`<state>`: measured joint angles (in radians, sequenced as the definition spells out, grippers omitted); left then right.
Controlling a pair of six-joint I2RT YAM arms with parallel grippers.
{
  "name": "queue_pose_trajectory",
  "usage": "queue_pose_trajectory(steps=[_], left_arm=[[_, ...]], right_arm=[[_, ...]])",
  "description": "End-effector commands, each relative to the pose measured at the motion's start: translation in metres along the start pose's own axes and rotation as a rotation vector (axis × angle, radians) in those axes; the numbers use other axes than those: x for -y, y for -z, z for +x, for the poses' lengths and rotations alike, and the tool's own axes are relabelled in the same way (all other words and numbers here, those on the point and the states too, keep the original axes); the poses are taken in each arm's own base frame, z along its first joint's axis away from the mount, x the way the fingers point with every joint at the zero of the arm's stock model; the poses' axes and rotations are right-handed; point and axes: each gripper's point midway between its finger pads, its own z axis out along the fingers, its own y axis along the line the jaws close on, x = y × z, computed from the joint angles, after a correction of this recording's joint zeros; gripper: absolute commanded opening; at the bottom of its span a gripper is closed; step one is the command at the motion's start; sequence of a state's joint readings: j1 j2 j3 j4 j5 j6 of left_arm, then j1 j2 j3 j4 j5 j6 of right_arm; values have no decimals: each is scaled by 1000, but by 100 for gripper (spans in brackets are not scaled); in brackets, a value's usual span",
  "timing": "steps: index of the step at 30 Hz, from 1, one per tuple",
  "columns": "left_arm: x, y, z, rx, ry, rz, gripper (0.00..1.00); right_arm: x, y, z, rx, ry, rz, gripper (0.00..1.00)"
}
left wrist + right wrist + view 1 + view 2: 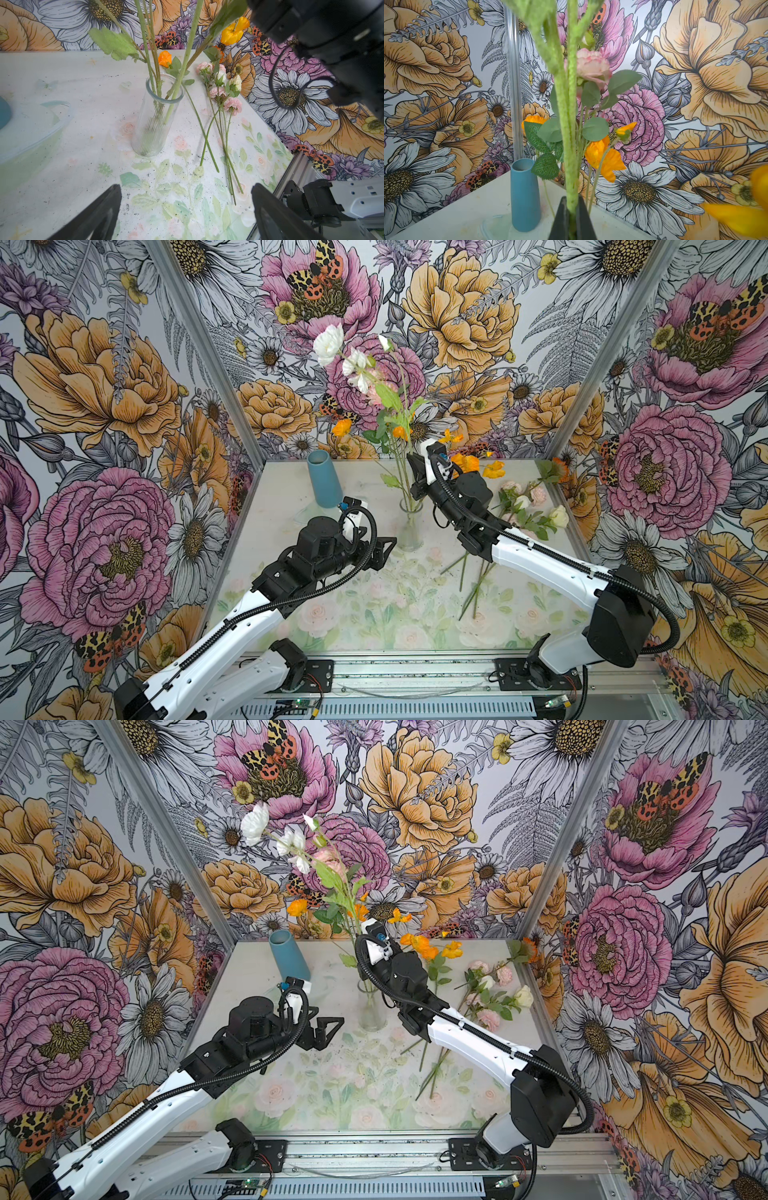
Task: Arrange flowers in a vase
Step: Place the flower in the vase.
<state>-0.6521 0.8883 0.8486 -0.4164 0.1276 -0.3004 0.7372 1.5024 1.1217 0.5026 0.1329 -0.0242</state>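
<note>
Right wrist view showed the right gripper (572,205) clamped shut on a fuzzy pale green stem (571,182), which ran straight up between its two dark fingers, with a pink bloom (591,66) and an orange head (600,158) just behind it. In both top views that gripper (417,472) sat above the mouth of the glass vase (409,526), at about 12 o'clock from it, right against the upright stems. The flowers (328,344) already standing in this vase rose tall, a pink bloom uppermost and small orange ones lower down. The left gripper (384,547) hovered at 9 o'clock from the vase, well above the desk and apart, jaws spread wide and holding nothing; its wrist view showed both fingers far apart over the bare desk (62,72). Loose flowers (523,506), pink and cream, lay flat on the desk at 3 o'clock from the vase, stems crossing and pointing toward 6 o'clock. A blue vase (324,481) stood empty at 10 o'clock.
</note>
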Motion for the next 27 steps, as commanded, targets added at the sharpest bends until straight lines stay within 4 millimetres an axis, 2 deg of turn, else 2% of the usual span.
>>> queue_pose_trajectory(steps=[1,4,5,12,16,19,25,27], left_arm=[[-3,-4,0,3,3,7,99],[-4,-4,-3,4,0,17,99],[-5,-3,-3,3,0,16,98],[-9,1,-3,13,8,12,99],[-8,3,-2,13,14,21,99],[-8,2,-1,11,15,20,99],[-5,0,-3,8,8,34,99],[-5,-1,-3,8,4,37,99]], right_arm=[[-18,8,15,50,2,-30,0],[-27,5,36,7,46,-43,0],[-41,5,42,-6,50,-67,0],[-53,1,78,-79,32,-70,0],[-51,2,85,-87,27,-44,0],[-46,4,82,-86,43,-18,1],[-40,7,73,-112,92,2,37],[-40,9,68,-111,96,-6,44]])
